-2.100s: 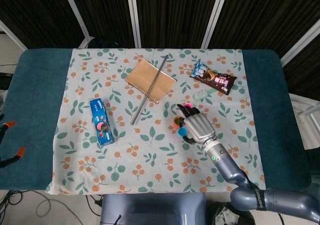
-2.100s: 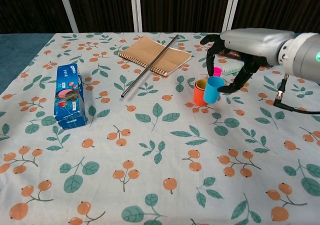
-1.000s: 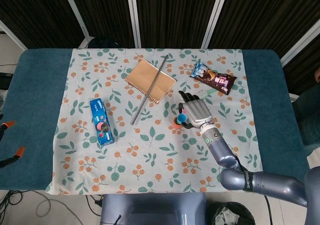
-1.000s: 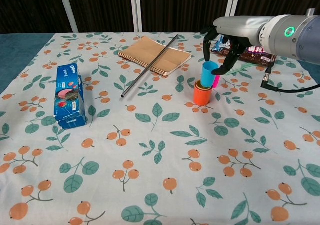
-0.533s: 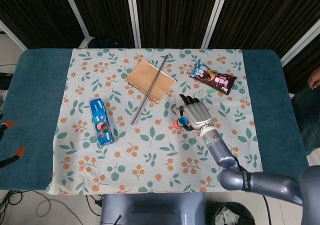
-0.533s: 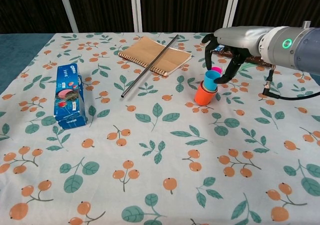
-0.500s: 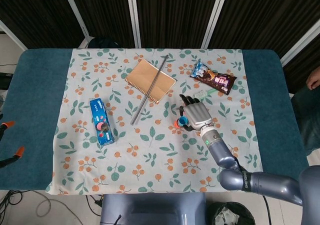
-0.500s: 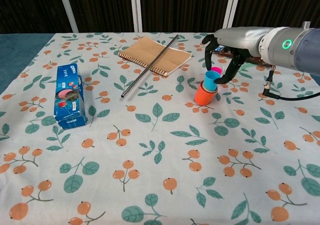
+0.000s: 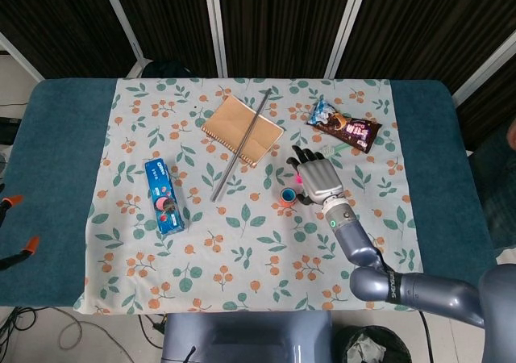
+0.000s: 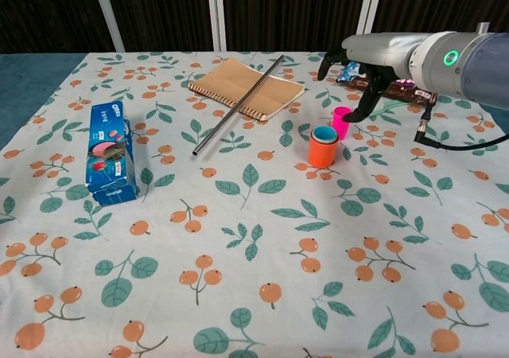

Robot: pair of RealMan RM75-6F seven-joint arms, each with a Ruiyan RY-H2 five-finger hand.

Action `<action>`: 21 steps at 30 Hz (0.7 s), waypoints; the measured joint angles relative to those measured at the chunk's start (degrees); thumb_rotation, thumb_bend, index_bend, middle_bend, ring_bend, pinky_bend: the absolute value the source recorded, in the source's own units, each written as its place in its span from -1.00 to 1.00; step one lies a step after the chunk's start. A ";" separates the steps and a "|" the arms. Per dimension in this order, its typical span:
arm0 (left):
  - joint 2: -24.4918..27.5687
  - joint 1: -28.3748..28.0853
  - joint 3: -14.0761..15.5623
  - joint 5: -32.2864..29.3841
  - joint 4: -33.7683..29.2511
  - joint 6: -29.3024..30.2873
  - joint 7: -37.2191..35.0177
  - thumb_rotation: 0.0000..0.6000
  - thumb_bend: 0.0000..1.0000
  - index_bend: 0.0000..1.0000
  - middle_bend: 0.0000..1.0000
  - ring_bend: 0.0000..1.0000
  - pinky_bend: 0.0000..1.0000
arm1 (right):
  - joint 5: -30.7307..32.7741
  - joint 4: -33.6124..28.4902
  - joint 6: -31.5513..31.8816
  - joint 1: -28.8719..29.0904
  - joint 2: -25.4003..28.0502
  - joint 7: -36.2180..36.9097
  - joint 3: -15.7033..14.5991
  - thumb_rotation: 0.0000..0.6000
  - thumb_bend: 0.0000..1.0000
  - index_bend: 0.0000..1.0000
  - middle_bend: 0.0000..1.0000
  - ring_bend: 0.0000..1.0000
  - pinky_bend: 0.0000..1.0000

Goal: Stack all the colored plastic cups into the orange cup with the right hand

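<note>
— Where do the cups stand?

— The orange cup (image 10: 323,153) sits right of centre on the floral cloth (image 10: 238,215), upright, with the blue cup (image 10: 324,134) nested inside so only its rim shows. The pink cup (image 10: 341,122) stands just beside them, to the right, apart from the stack.

— And the right hand (image 10: 359,75)?

— It hangs above the pink cup, fingers spread and curving downward, grasping nothing. The left hand is off the cloth, at the far left edge of the head view.

— Anything else on the cloth?

— A notebook (image 9: 242,129) with a metal rod (image 9: 241,143) across it, a blue biscuit box (image 10: 109,152) at left, a snack packet (image 9: 344,126) far right.
</note>
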 measured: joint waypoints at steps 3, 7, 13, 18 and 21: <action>0.04 0.00 -0.07 -0.10 -0.04 0.00 -0.05 1.00 -0.51 -0.56 -0.98 -1.00 -1.00 | 0.04 2.14 -0.42 0.24 -0.50 0.31 0.07 1.00 -0.31 -0.34 -1.00 -0.79 -0.62; 0.01 -0.02 -0.13 -0.25 0.10 -0.06 -0.04 1.00 -0.52 -0.56 -0.98 -1.00 -1.00 | 0.23 5.56 -1.55 0.53 -1.27 1.15 0.20 1.00 -0.31 -0.30 -1.00 -0.79 -0.62; -0.07 -0.02 -0.24 -0.37 0.16 0.06 0.20 1.00 -0.51 -0.56 -0.98 -1.00 -1.00 | 0.15 9.92 -3.57 1.07 -2.67 1.77 -0.12 1.00 -0.31 -0.27 -1.00 -0.79 -0.62; -0.13 -0.01 -0.29 -0.56 0.21 0.03 0.44 1.00 -0.51 -0.56 -0.98 -1.00 -1.00 | 0.21 12.84 -5.13 1.49 -3.85 2.09 -0.43 1.00 -0.31 -0.25 -1.00 -0.79 -0.62; -0.16 0.01 -0.28 -0.63 0.20 0.01 0.51 1.00 -0.51 -0.56 -0.98 -1.00 -1.00 | 0.24 14.62 -5.98 1.68 -4.81 2.44 -0.60 1.00 -0.31 -0.24 -1.00 -0.79 -0.62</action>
